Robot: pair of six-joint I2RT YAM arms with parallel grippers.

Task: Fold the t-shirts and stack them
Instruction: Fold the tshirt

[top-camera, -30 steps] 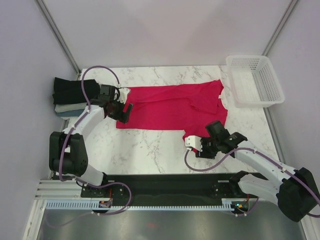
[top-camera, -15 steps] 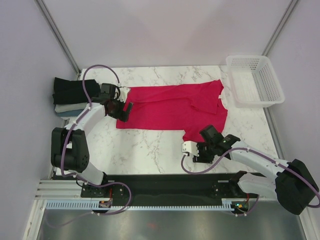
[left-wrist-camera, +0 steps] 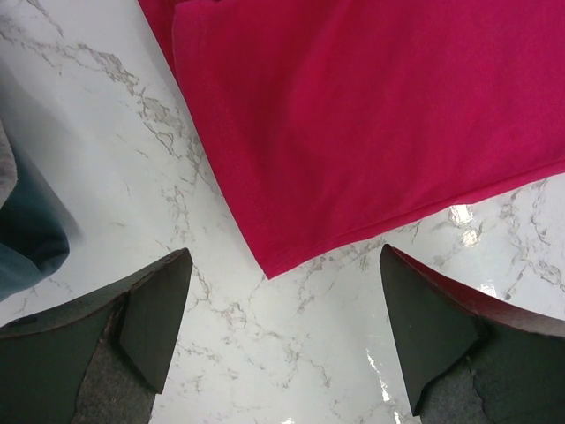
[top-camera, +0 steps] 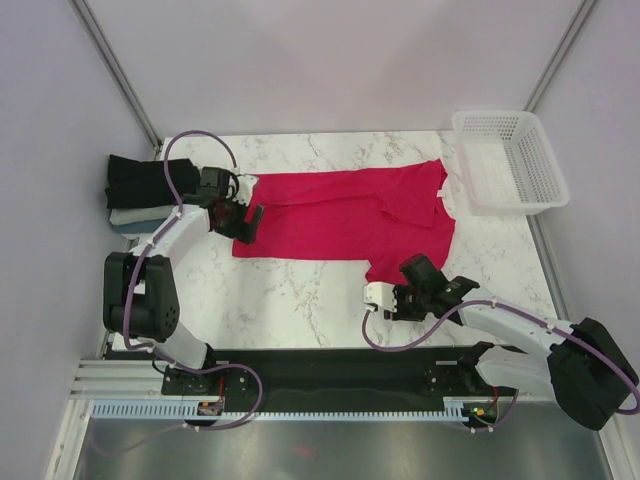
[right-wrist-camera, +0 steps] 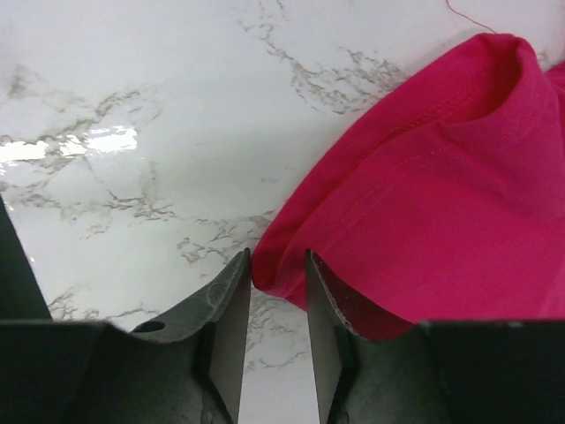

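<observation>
The crimson-red t-shirt (top-camera: 345, 215) lies spread flat across the middle of the table. My left gripper (top-camera: 243, 218) hovers at its left end. In the left wrist view the gripper (left-wrist-camera: 284, 265) is wide open and empty, with a corner of the shirt (left-wrist-camera: 353, 132) just ahead between the fingers. My right gripper (top-camera: 380, 292) is at the shirt's near corner. In the right wrist view the gripper (right-wrist-camera: 277, 256) has its jaws only narrowly apart, and the shirt's raised hem (right-wrist-camera: 424, 194) sits between the tips. Folded shirts are stacked at far left, black (top-camera: 135, 175) on top of pale grey-white (top-camera: 135, 213).
A white mesh basket (top-camera: 510, 160) stands at the back right corner. The blue folded shirt's edge (left-wrist-camera: 26, 230) shows at the left of the left wrist view. Grey walls enclose the marble table (top-camera: 290, 290) on three sides.
My right gripper has moved down, onto the shirt's near corner. The left gripper has shifted only slightly. The shirt has not moved.
</observation>
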